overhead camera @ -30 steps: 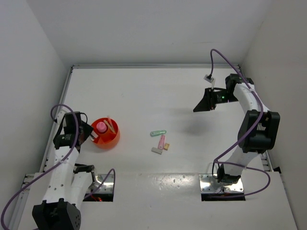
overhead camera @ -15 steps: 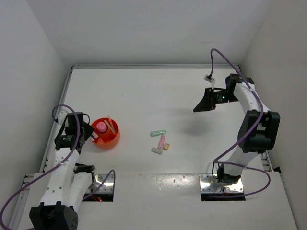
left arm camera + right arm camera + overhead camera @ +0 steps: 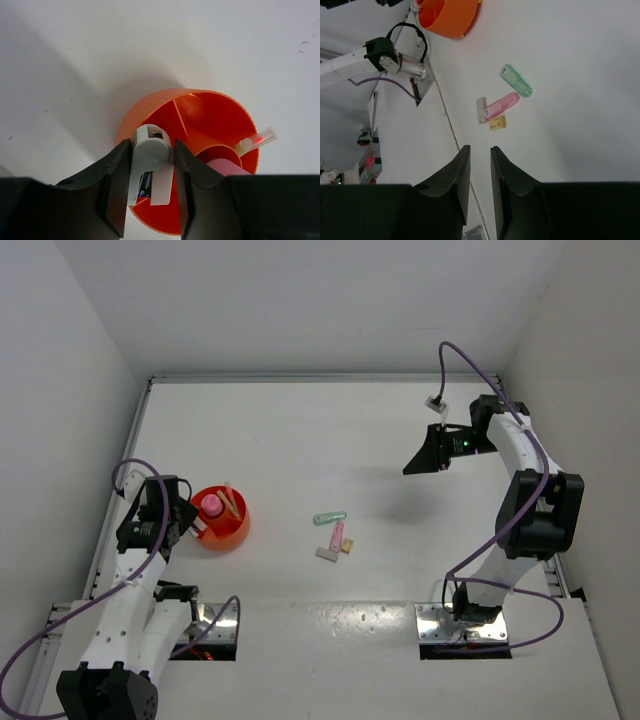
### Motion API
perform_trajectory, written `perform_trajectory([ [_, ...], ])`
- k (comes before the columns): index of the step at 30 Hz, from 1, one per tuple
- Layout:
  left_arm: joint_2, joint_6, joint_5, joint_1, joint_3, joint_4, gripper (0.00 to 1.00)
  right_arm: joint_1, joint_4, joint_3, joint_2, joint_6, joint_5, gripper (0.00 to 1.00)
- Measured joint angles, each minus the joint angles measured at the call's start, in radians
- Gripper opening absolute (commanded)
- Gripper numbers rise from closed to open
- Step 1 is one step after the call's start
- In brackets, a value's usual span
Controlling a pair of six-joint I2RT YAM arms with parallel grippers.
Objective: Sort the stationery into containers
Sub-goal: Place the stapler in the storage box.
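- Left pincer (image 3: 151, 148) is clamped on a grey-topped white piece (image 3: 161, 186), one finger pressed on each side of its rounded grey head.
- In the wrist view that piece hangs inside the rim of the orange bowl (image 3: 150, 102), in the section at about 7 o'clock, just left of a divider. I can't tell whether it touches the bowl's floor.
- Also in the bowl: a pink-capped tube (image 3: 226, 167) stands in the round middle cup, and a pen (image 3: 257, 138) leans out over the rim at 3 o'clock, clear end outward.
- From above, the bowl sits at 9 o'clock on the counter (image 3: 300, 430), with the left arm's wrist right beside it on the 9 o'clock side.
- The loose group lies near the counter's centre, well apart from the bowl. A green marker (image 3: 330, 517) is at its 12 o'clock and a pink marker (image 3: 338, 535) lies just below it. A white eraser (image 3: 327, 554) is at 7 o'clock and a yellow eraser (image 3: 346, 546) at 5 o'clock, both close against the pink marker.
- Right pincer (image 3: 478, 150) hovers high at 2 o'clock over the counter. Its fingers are a narrow slit apart with nothing between them, and it points toward the loose group.
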Motion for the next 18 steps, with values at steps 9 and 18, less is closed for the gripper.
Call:
perform_trajectory([
  [9,0.000,-0.008,-0.010,-0.005,0.000,-0.002,0.32,0.000,-0.005,0.009,0.000,-0.008,-0.003,0.23],
  [18,0.000,-0.020,-0.018,-0.005,0.000,-0.005,0.39,0.000,-0.006,0.010,0.000,-0.011,-0.003,0.23],
])
